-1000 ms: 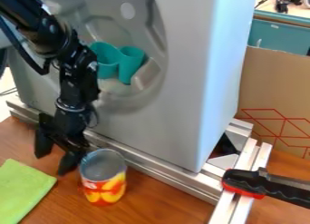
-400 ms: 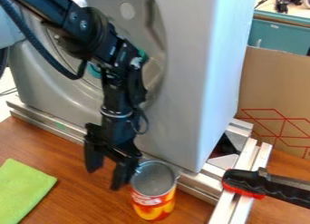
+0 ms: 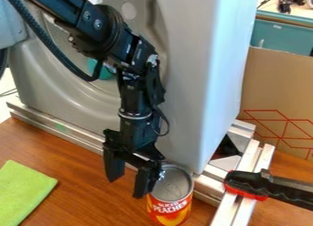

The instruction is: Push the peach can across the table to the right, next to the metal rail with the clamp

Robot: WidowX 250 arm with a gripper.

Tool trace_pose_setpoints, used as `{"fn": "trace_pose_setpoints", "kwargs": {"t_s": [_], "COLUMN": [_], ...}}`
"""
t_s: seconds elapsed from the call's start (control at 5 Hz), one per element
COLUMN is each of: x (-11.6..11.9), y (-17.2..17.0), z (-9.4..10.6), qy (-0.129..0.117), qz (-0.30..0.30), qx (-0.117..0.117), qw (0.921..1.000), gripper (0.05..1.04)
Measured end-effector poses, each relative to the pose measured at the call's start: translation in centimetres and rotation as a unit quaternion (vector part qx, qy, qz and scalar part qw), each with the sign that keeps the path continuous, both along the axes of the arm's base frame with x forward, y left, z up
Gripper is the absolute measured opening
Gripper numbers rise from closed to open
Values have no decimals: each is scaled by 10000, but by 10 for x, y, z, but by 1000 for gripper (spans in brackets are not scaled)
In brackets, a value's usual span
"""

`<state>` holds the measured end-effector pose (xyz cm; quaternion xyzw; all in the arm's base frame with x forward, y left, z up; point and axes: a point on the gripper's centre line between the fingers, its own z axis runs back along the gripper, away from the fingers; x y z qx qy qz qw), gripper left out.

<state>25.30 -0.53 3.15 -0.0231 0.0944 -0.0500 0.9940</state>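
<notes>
The black gripper [image 3: 127, 187] hangs over the wooden table, left of the can, its two fingers spread apart with nothing between them. Its right finger is against or just in front of the upper left side of a red and yellow can [image 3: 169, 207]. That can stands upright near the metal rail, its grey top facing up. To the left, a lime green cloth [image 3: 23, 191] lies flat on the table. A teal cup-like object [image 3: 103, 70] in the grey panel's recess is mostly hidden behind the arm.
A large grey panel box [image 3: 202, 83] rises behind the gripper, with a metal rail [image 3: 58, 127] along its base. At the right, a black and red clamp [image 3: 247, 185] sits across the rails, before a cardboard box [image 3: 275, 92].
The gripper has moved right and toward the camera. The can has slid the same way beside its right finger, remaining upright. The arm now covers most of the teal object.
</notes>
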Motion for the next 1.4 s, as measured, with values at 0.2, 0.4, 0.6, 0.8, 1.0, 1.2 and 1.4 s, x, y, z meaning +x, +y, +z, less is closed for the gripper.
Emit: {"fn": "trace_pose_setpoints", "kwargs": {"t_s": [0.2, 0.4, 0.6, 0.8, 1.0, 1.2, 1.4], "x": [-9, -24, -47, -76, -99, -115, -117], "y": [6, 19, 41, 61, 62, 85, 110], "z": [21, 57, 75, 77, 72, 63, 61], "qy": [-240, -627, -485, 193, 318, 245, -44], "qz": [150, 397, 536, 306, 30, 40, 140], "qx": [208, 502, 948, 753, 732, 616, 769], "qw": [9994, 9960, 9929, 9965, 9968, 9978, 9969], "gripper": [1000, 1000, 1000, 1000, 1000, 1000, 1000]}}
